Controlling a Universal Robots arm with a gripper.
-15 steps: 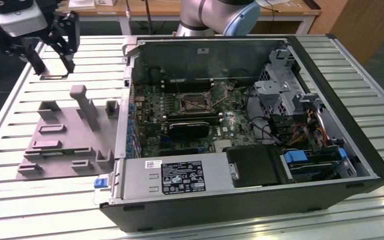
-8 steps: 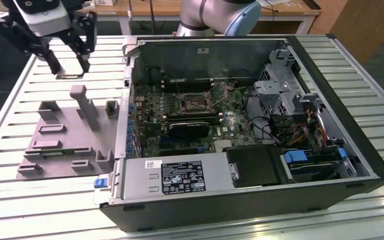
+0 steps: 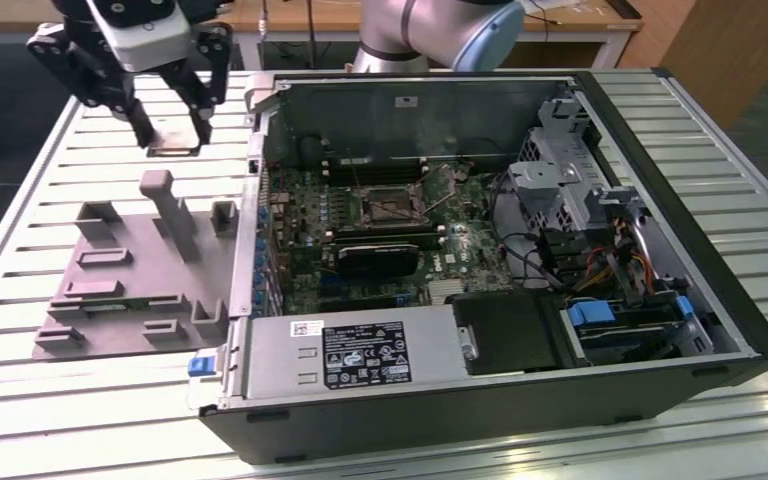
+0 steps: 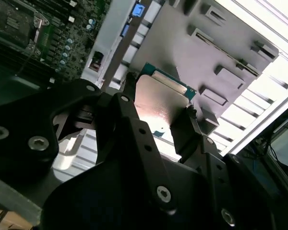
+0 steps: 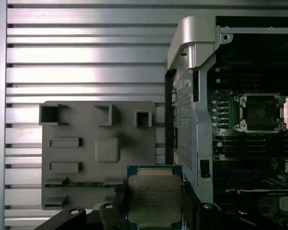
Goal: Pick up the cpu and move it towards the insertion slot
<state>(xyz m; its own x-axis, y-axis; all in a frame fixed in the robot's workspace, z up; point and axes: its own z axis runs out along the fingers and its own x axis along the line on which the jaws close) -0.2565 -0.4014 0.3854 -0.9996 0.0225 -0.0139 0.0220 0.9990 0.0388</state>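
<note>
On the slatted metal table [image 3: 57,135] lies an open computer case [image 3: 491,405], with a grey fixture plate [image 3: 117,290] just beside it at the exterior view's left. Above the table, near the plate's far end, hangs the gripper [image 3: 171,135]. Its fingers are closed part-way on opposite edges of the cpu [image 5: 155,199] — held flat, silvery face showing in both wrist views. The insertion slot [image 5: 259,112] sits on the motherboard inside the case — well apart from the cpu.
</note>
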